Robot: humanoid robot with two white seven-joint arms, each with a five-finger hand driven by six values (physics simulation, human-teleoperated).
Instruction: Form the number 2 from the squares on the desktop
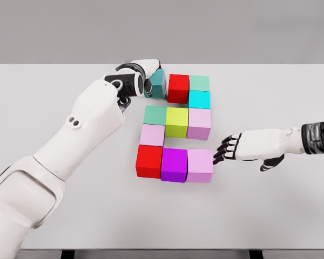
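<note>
The left hand (146, 75) is seen at the upper left of the block group, its fingers curled around a dark teal cube (157, 84), which is gripped at the top-left corner of the figure and appears to stand just beside the red cube (179, 88). To the right of that red cube a pale green cube (199, 82) is placed, with a cyan cube (199, 99) directly below it. The middle row is made up of a green cube (155, 114), a yellow-green cube (176, 122) and a light pink cube (199, 123). Below the green cube a pale pink cube (152, 135) is set, and the bottom row is formed by a second red cube (149, 161), a purple cube (174, 164) and a lilac cube (200, 165). The right hand (243, 148) is held low over the white table (281, 210), its dark fingertips (222, 151) loosely spread and nothing held, touching or almost touching the right side of the lilac cube; contact cannot be told for certain.
</note>
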